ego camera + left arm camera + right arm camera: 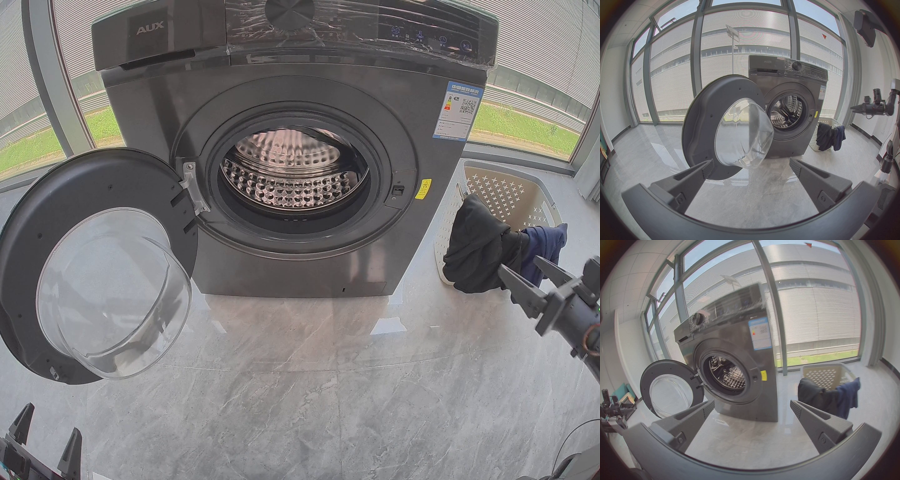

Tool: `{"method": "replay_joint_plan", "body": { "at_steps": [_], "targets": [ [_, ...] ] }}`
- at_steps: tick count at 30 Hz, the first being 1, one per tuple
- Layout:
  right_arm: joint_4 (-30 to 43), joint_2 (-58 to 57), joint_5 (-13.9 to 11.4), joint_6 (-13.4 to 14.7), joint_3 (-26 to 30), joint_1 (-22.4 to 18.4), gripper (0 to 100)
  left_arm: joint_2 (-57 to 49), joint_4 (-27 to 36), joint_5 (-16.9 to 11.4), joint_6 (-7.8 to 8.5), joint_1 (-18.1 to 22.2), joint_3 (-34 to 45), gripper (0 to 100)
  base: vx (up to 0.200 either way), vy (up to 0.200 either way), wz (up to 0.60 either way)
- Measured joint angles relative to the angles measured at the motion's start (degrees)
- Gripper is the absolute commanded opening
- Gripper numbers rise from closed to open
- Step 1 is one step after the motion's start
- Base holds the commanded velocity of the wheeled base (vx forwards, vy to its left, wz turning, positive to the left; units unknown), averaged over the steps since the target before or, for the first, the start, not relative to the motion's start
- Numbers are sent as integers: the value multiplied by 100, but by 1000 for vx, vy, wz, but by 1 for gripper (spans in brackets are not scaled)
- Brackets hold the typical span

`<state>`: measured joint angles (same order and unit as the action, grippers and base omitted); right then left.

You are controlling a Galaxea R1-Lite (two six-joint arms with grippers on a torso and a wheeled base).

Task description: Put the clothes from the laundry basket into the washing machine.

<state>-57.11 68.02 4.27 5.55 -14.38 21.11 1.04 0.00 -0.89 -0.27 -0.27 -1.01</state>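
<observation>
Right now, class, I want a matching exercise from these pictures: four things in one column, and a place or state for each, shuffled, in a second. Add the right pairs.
Things
1. door
2. black garment
3. blue garment
4. right claw

Places or states
A. open, in the air just short of the clothes
B. swung wide open
C. draped over the laundry basket rim, on the washing machine side
D. hanging over the same rim, on the side away from the machine

Pairs: 1-B, 2-C, 3-D, 4-A
</observation>
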Motion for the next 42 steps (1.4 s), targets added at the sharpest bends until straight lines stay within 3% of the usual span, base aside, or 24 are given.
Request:
{"method": "replay_joint_plan", "body": {
  "at_steps": [5, 18, 21, 25, 30, 42],
  "targets": [
    [535, -1403, -151, -30, 791, -677, 100, 0, 0, 2, 0, 0, 0, 100, 0, 0, 0],
    [4699, -5116, -825, -174, 1298, -1613, 100, 0, 0, 0, -2, 2, 0, 100, 0, -15, 0],
    [5321, -5808, -706, -232, 1326, -1783, 100, -2, 2, 2, -5, 5, 0, 100, 0, -200, 0],
    [5619, -6310, -318, -372, 1335, -1919, 100, -2, 0, 5, -11, 6, 0, 100, 0, -200, 0],
    [5736, -6582, -579, -562, 1337, -1999, 100, 0, -5, 10, -5, 6, 0, 100, 0, -200, 0],
    [5732, -6732, -601, -562, 1340, -2027, 100, 0, -2, 10, -2, 11, 0, 100, 0, -200, 0]
  ]
}}
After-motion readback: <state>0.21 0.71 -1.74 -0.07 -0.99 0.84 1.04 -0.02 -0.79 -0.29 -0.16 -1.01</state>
